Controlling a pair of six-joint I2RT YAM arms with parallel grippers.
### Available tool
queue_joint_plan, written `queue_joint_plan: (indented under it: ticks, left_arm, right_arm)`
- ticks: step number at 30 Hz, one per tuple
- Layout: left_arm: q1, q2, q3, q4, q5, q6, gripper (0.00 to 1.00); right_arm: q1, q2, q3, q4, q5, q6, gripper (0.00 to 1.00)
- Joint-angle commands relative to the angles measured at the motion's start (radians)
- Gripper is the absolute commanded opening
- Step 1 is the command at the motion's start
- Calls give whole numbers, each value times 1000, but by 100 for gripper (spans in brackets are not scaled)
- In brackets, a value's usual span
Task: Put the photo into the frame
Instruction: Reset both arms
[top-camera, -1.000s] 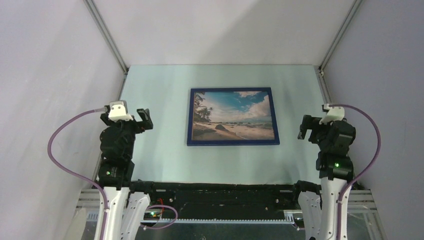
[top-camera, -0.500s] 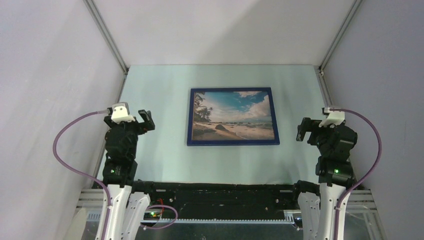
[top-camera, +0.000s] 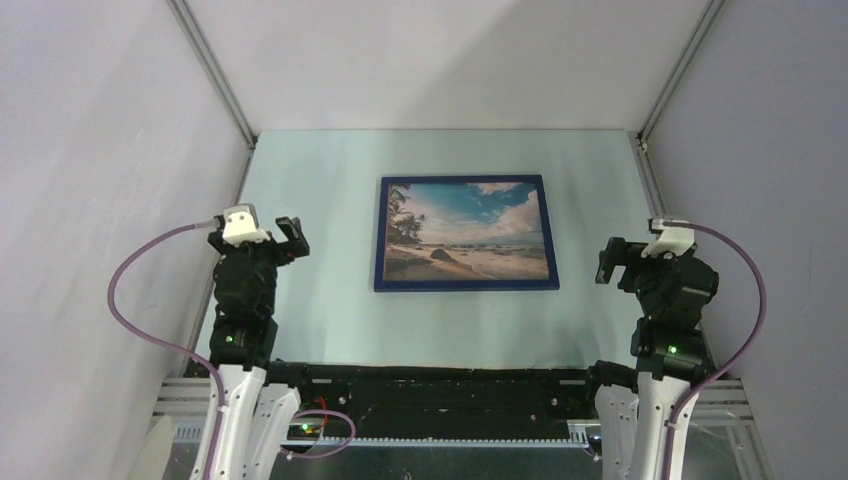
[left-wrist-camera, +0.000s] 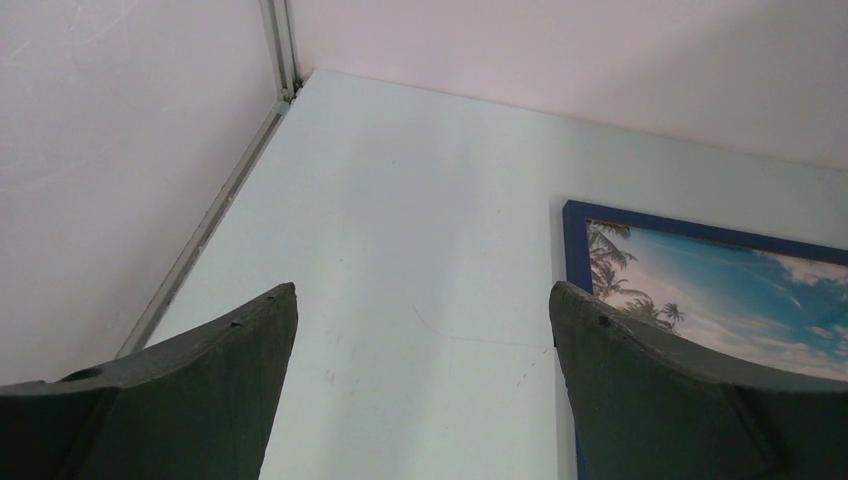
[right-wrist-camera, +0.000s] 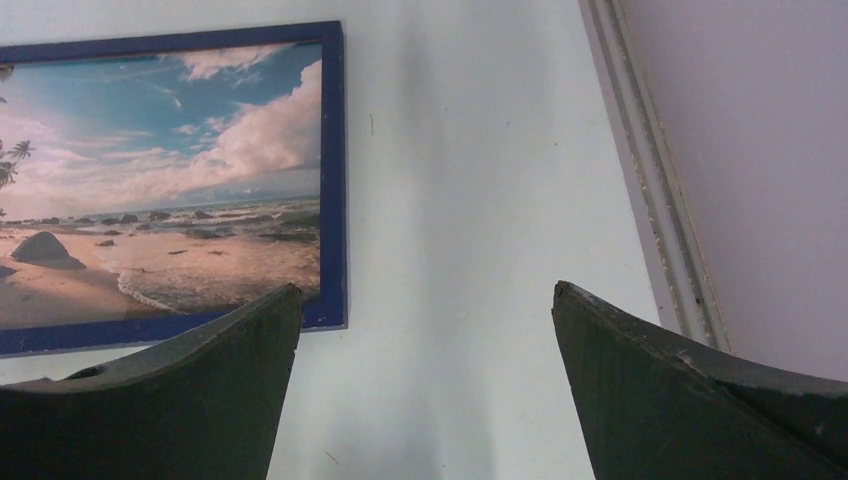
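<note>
Frame (top-camera: 465, 286) lay flat mid-table (top-camera: 320, 180), long axis 9-to-3, with the photo (top-camera: 466, 230) seated inside, face up. It lay at 2 o'clock from left gripper (top-camera: 290, 238) and 10 o'clock from right gripper (top-camera: 608, 258). Both were spread, empty and about equally near.

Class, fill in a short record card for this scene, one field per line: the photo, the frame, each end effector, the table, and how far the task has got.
photo: beach print, face up, sitting inside the frame
frame: dark blue border, lying flat mid-table
left end effector: open, empty, left of the frame, not touching it
right end effector: open, empty, right of the frame, not touching it
table: pale blue-green surface
task state: looks done
</note>
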Motion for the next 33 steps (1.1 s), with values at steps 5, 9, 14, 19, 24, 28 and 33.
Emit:
queue_joint_plan:
  ticks: [5, 9, 14, 19, 24, 28, 33]
  left_arm:
    - [9, -72, -81, 115, -17, -3, 100]
    - [9, -57, -90, 118, -3, -2, 100]
    - [9, -36, -103, 120, 18, 11, 100]
    - [9, -51, -112, 128, 7, 26, 100]
    - [9, -63, -115, 131, -2, 31, 100]
    - [9, -64, -115, 130, -1, 31, 100]
    - [9, -72, -116, 130, -2, 32, 100]
  right_arm:
    - [-44, -32, 4, 22, -48, 2, 99]
    - [-48, -34, 4, 23, -50, 3, 99]
    - [-53, -37, 4, 21, -45, -6, 99]
    - [-52, -35, 3, 18, -55, -8, 100]
    - [-48, -37, 3, 15, -66, -12, 99]
    - [-47, -44, 3, 13, -68, -13, 100]
    - [-46, -43, 4, 15, -65, -12, 100]
